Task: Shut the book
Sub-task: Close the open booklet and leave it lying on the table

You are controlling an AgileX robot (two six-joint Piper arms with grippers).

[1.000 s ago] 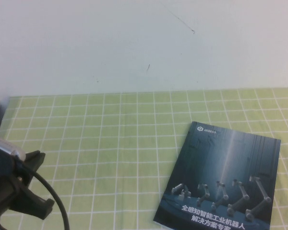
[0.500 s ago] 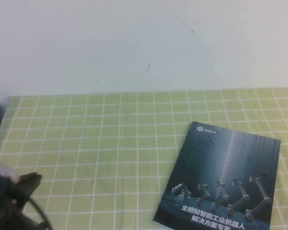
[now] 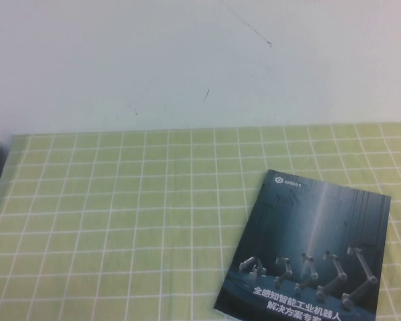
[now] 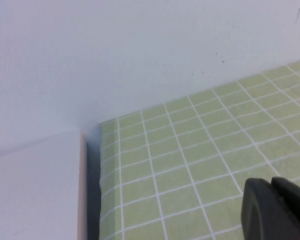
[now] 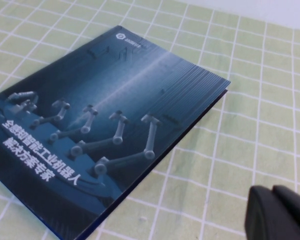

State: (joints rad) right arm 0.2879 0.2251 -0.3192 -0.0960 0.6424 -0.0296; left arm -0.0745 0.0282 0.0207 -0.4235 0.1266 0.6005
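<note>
Book (image 3: 307, 247), closed, front cover up: flat on the green checked cloth (image 3: 120, 221), at 4 o'clock on the table.
Right gripper (image 5: 276, 214): above the cloth near the book, not touching it; nothing seen in its hold; opening cannot be told. Left gripper (image 4: 276, 210): over the cloth toward 8 o'clock, near a white block (image 4: 35, 185); opening cannot be told.

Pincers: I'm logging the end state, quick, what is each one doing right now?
Left pincer: closed, empty, above the green cloth.
Right pincer: closed, empty, above the cloth beside the closed book.
</note>
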